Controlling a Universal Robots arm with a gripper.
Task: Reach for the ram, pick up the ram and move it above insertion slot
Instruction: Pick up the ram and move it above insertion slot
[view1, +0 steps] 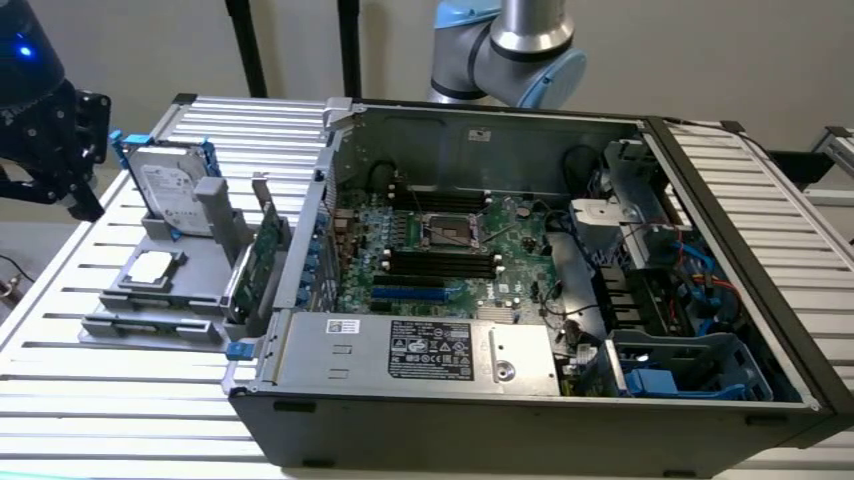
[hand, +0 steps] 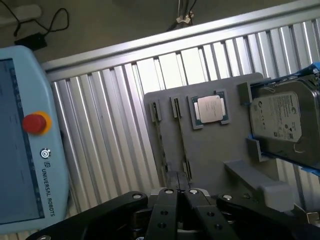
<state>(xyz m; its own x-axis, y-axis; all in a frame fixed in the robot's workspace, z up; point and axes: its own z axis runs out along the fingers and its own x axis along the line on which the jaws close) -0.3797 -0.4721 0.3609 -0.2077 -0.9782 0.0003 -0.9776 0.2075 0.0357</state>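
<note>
Claw (hand: 178, 179), pinched narrow and empty, hovers over ram (hand: 181, 136) standing edge-on beside processor (hand: 210, 109).

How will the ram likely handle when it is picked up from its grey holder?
The ram looks thin, so probably light and stiff yet fragile. It stands on edge in the grey holder, so it may tip once freed.

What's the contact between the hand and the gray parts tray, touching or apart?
Apart. In the exterior view the hand hangs at that view's left edge, with bare table slats showing between it and the gray parts tray.
</note>
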